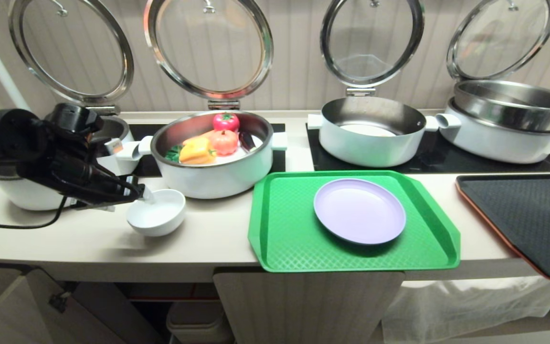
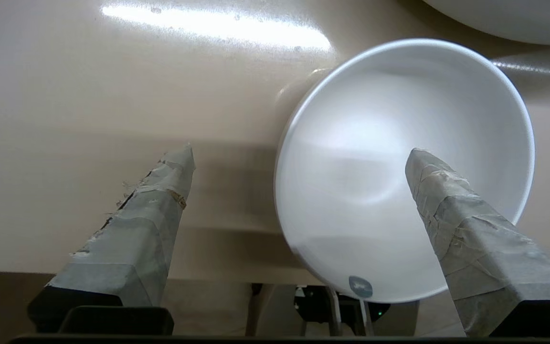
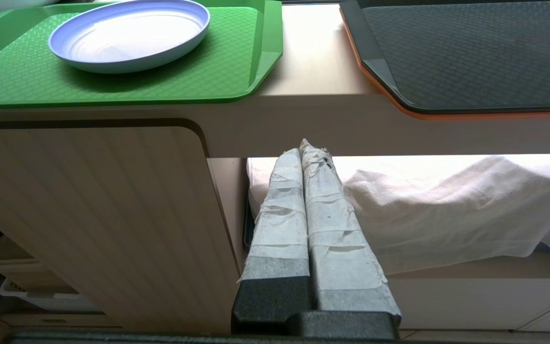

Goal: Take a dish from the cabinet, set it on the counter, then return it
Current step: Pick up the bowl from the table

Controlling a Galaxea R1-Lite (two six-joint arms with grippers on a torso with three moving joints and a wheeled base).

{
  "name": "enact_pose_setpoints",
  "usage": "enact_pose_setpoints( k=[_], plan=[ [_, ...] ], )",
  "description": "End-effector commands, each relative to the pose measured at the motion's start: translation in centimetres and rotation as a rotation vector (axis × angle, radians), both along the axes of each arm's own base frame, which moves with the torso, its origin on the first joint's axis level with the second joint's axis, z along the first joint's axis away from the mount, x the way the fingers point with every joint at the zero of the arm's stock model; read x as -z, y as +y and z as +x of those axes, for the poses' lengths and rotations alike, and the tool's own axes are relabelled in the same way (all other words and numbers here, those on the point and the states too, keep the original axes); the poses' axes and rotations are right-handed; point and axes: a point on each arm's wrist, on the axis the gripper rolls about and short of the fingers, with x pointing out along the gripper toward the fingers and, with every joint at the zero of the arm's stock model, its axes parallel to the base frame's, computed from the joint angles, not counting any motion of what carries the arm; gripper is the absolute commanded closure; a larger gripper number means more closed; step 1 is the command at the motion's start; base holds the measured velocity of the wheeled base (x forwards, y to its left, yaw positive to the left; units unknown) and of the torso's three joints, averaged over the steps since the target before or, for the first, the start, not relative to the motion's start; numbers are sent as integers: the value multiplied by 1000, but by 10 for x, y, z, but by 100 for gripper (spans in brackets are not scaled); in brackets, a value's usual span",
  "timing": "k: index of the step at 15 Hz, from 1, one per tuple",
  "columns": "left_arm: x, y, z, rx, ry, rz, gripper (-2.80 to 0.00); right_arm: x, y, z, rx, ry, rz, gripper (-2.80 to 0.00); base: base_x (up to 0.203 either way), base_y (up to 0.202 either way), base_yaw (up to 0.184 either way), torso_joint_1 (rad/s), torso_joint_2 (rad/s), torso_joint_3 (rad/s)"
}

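Nearest the lens, two tape-wrapped fingers (image 2: pixel 160 200) of the left gripper (image 1: pixel 142 193) stand wide apart and hold nothing; one finger lies over the bare worktop, the other hangs over the hollow of the dish (image 2: pixel 401 167). You see the dish upright on the counter (image 1: pixel 208 239), near its front edge, just beside the large white pot (image 1: pixel 215 177) filled with toy vegetables and well apart from the green tray (image 1: pixel 280 229). Below, the cabinet (image 1: pixel 303 306) shows one fluted door shut and, further left, a door swung open.

Handling, as a judgement: the dish looks glossy, rigid and light, likely ceramic or hard plastic, so treat it as slippery and breakable. Its narrow foot makes it easy to tip if you press on one side. You would take it at the rim, one finger inside the wall and one outside, closing gently and squarely.

The right gripper (image 3: pixel 303 150) is parked below counter level before a white cloth (image 3: pixel 447 205), its fingers pressed together and empty.
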Motion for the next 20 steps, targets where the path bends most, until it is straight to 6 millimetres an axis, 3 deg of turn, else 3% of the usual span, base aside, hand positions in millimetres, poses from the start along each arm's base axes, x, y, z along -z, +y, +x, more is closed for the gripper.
enact_pose_setpoints(
  k=[1,20],
  plan=[
    [13,1,15,-2,30,-3,-280,0,0,0,0,0,0,0,0,0,0,0,0,0],
    [44,0,35,10,99,-11,-280,0,0,0,0,0,0,0,0,0,0,0,0,0]
  ],
)
